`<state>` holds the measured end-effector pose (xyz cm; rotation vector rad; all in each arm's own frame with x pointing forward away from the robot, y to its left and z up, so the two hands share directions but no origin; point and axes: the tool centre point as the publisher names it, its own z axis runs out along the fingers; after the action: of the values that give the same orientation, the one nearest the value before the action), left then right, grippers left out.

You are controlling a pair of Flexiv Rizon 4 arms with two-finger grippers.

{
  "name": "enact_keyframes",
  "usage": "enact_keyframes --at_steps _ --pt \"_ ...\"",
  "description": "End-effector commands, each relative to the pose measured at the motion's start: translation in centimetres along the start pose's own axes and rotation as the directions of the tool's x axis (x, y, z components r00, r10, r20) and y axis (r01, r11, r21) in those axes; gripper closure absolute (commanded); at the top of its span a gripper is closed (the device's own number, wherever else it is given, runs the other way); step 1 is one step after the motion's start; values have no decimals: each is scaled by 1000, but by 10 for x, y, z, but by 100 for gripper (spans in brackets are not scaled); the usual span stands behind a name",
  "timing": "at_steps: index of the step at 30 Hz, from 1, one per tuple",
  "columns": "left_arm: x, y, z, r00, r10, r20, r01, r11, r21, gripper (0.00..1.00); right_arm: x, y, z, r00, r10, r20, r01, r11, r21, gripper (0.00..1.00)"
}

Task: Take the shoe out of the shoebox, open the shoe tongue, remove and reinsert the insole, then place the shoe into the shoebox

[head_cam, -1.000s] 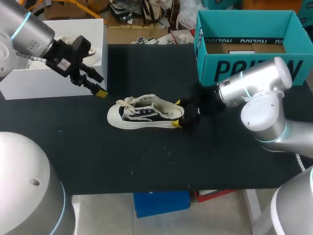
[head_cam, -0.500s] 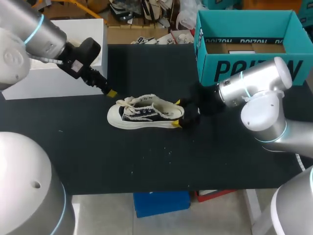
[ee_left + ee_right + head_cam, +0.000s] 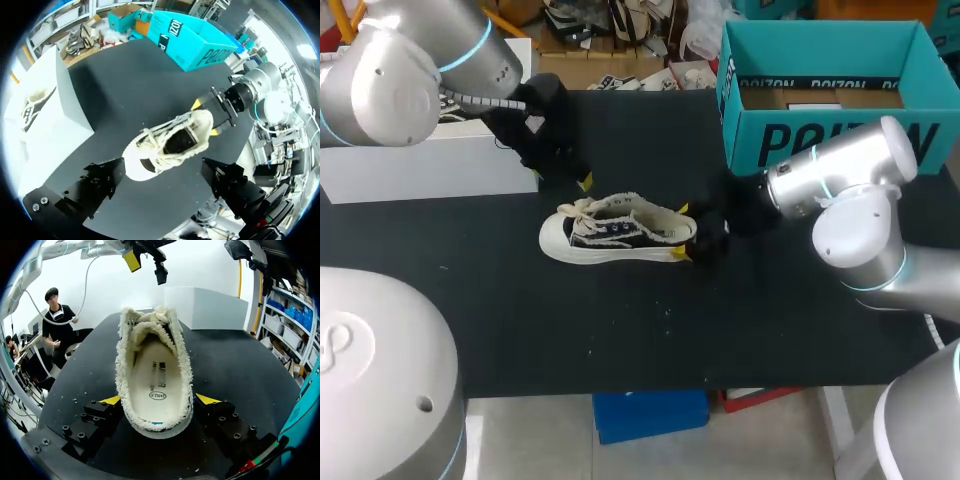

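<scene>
A black-and-white low sneaker [image 3: 618,232] lies on its sole on the black table, toe to the left. My right gripper [image 3: 681,232] is shut on its heel, one yellow tip on each side. In the right wrist view the shoe [image 3: 154,375] runs straight ahead between the fingers, and the pale insole [image 3: 159,385] shows inside. My left gripper [image 3: 575,178] hangs open just behind the laces, touching nothing. From the left wrist view the shoe [image 3: 167,145] lies below and between the spread black fingers [image 3: 95,185]. The teal shoebox [image 3: 830,130] stands open at the back right.
A white box [image 3: 430,160] stands at the back left, close beside my left arm; in the left wrist view it [image 3: 45,140] holds another shoe [image 3: 31,107]. Bare black table [image 3: 620,330] lies in front of the sneaker.
My left arm has swung right, from the white box's front edge to just behind the sneaker's laces. The right arm and the shoe have stayed put.
</scene>
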<state>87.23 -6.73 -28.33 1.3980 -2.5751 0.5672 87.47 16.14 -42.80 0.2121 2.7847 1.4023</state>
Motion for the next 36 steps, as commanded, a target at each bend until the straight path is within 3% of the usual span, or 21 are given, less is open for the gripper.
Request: enact_keyframes --at_steps 1,7,9,11,25,29,33,36 --pt "4 -4 -2 980 -155 127 167 982 -90 0 0 0 1 1000 1 1 -1 1000 3 100" --pt "22 -21 14 935 -256 245 308 928 -208 0 0 0 1 1000 1 1 -1 1000 3 100" --pt "27 -28 17 927 -289 241 345 907 -240 0 0 0 1 1000 1 1 -1 1000 3 100" --pt "35 -30 16 928 -275 251 333 915 -226 0 0 0 1 1000 1 1 -1 1000 3 100" --pt "35 -30 16 928 -275 251 333 915 -226 0 0 0 1 1000 1 1 -1 1000 3 100" --pt "47 -36 26 887 -262 380 350 919 -184 0 0 0 1 1000 1 1 -1 1000 3 100" --pt "58 -44 40 811 -281 513 428 883 -192 0 0 0 1 1000 1 1 -1 1000 3 100" --pt "64 -46 48 797 -281 534 445 871 -205 0 0 0 1 1000 1 1 -1 1000 3 100"
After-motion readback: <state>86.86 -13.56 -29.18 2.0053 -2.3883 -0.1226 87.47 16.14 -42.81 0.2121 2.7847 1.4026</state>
